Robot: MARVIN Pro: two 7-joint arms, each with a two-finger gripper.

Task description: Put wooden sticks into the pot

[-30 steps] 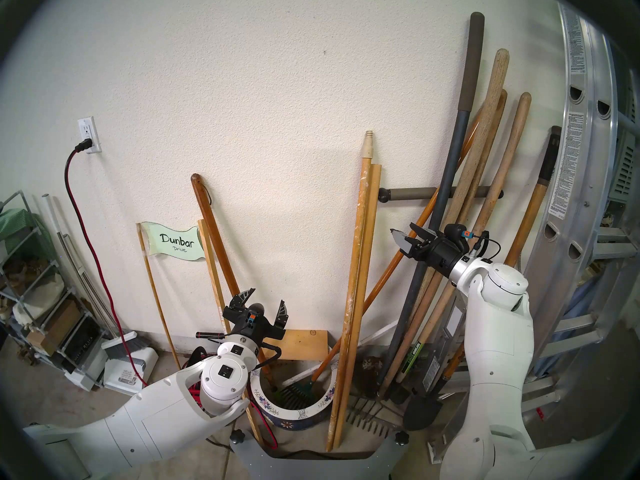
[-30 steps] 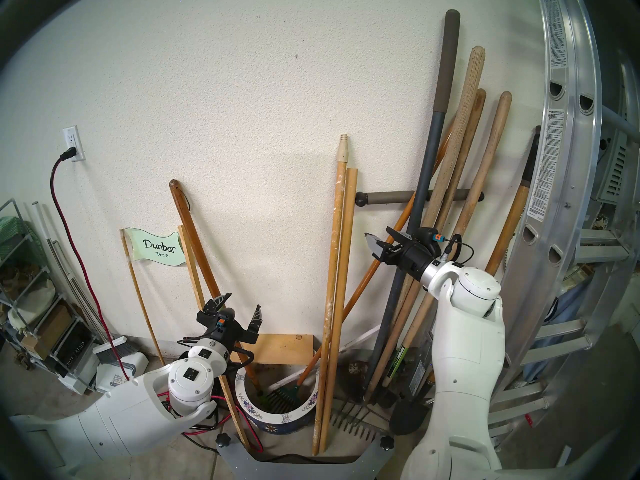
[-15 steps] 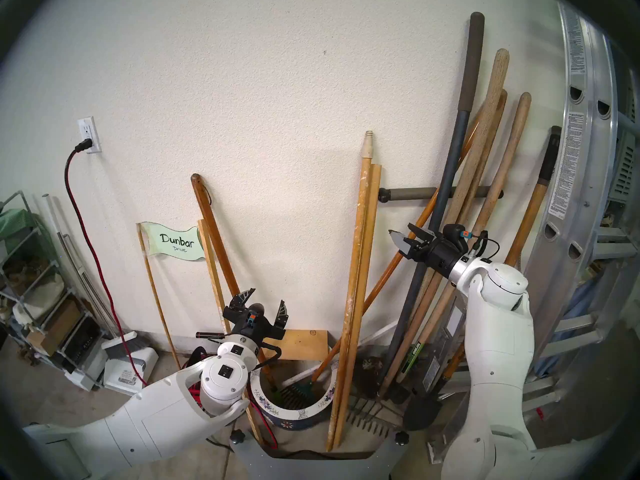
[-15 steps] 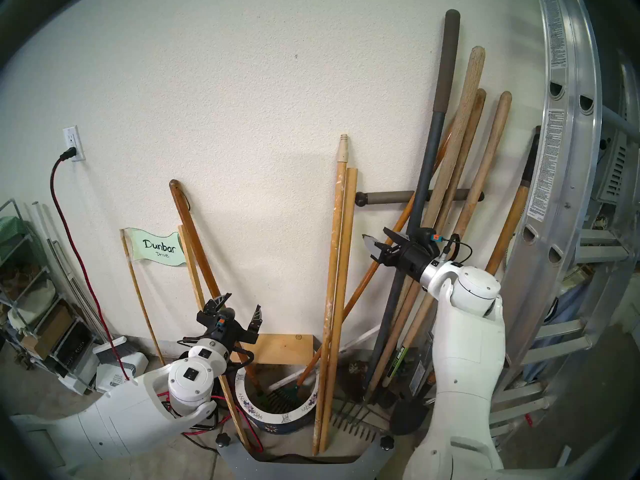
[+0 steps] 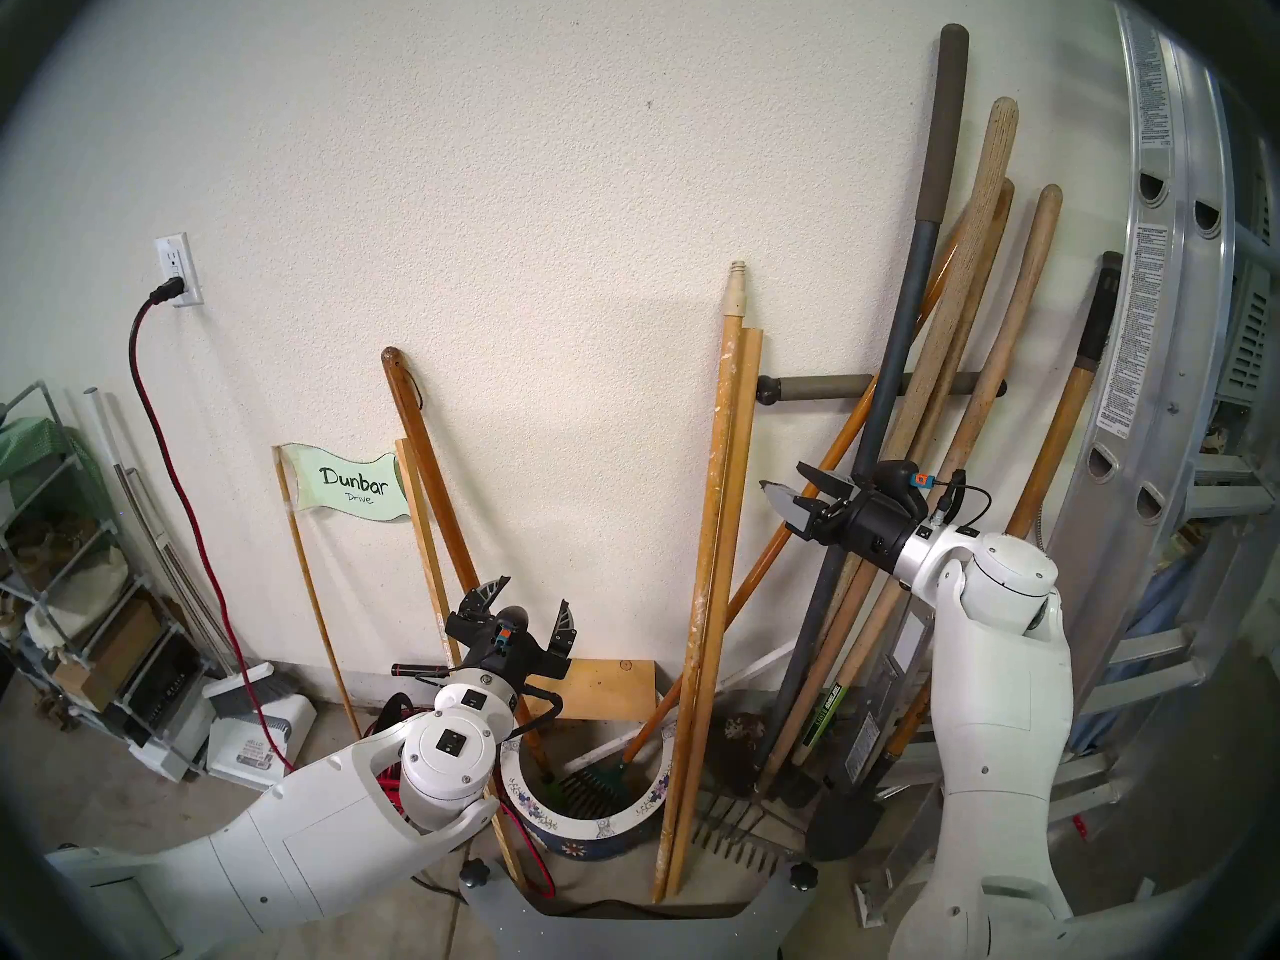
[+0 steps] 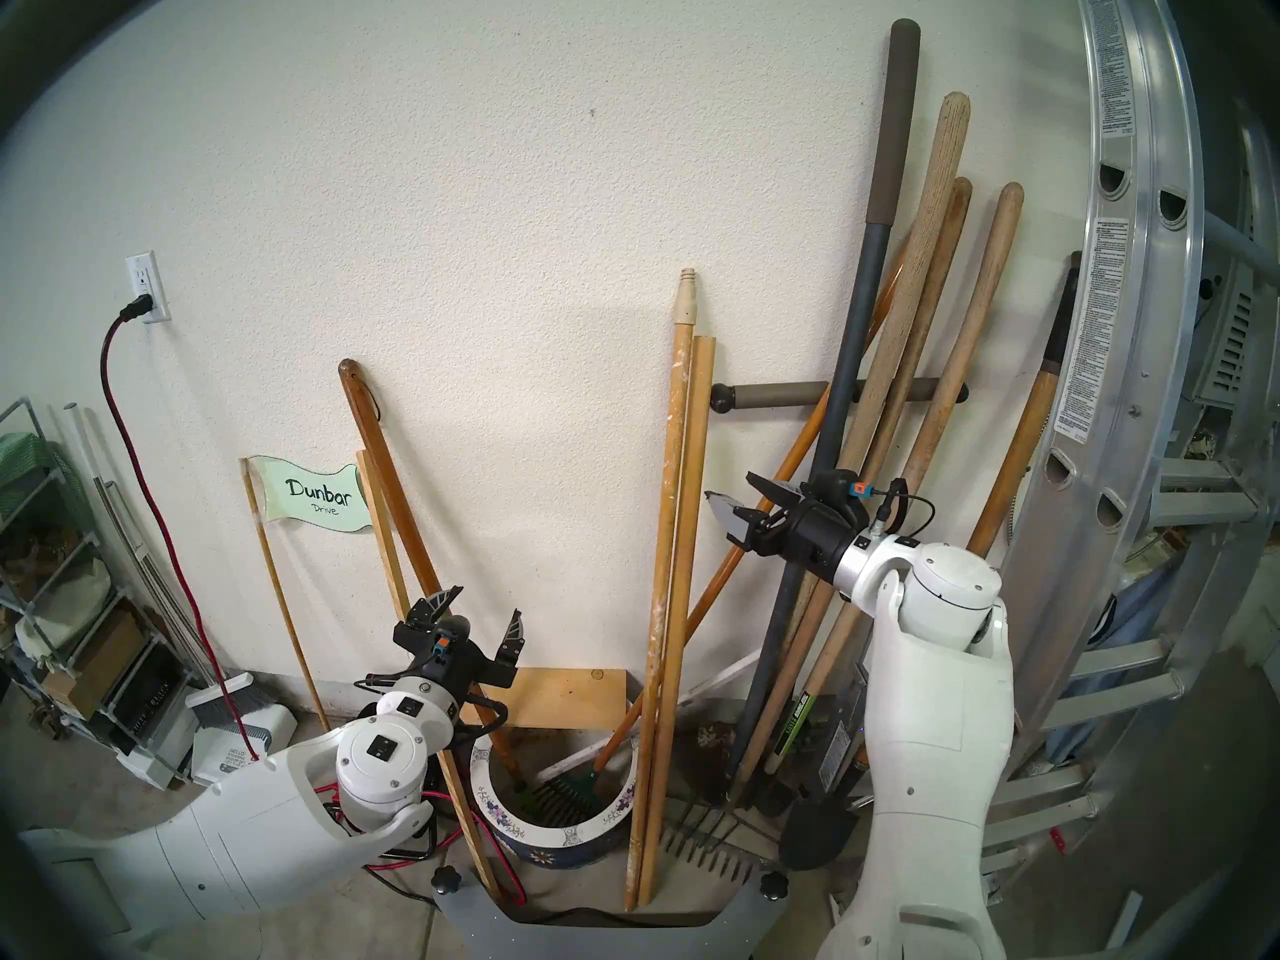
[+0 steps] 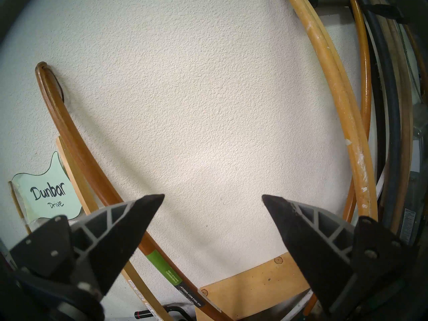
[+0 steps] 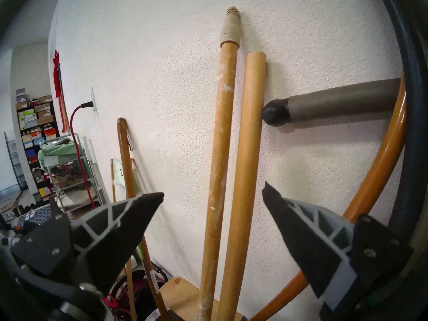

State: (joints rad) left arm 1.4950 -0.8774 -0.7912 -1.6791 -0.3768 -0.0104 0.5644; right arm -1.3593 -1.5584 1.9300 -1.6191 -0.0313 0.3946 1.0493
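Sign [image 5: 352, 487] reads "Dunbar Drive" | wooden sticks [image 5: 713, 557] lean near-upright, tips at 12 o'clock, beside pot [image 5: 589, 823] | left tool [image 5: 524, 609], right tool [image 5: 796, 491] agape, empty.

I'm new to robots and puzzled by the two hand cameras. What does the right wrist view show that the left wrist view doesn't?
Only the right wrist view shows the paint-flecked stick's cream threaded tip, the plain stick's flat top, the wall outlet and shelves of boxes. Only the left wrist view shows the readable "Dunbar Drive" sign. Both show the two sticks leaning on the wall, the dark-brown handle with its cord loop, and an open end effector holding nothing.
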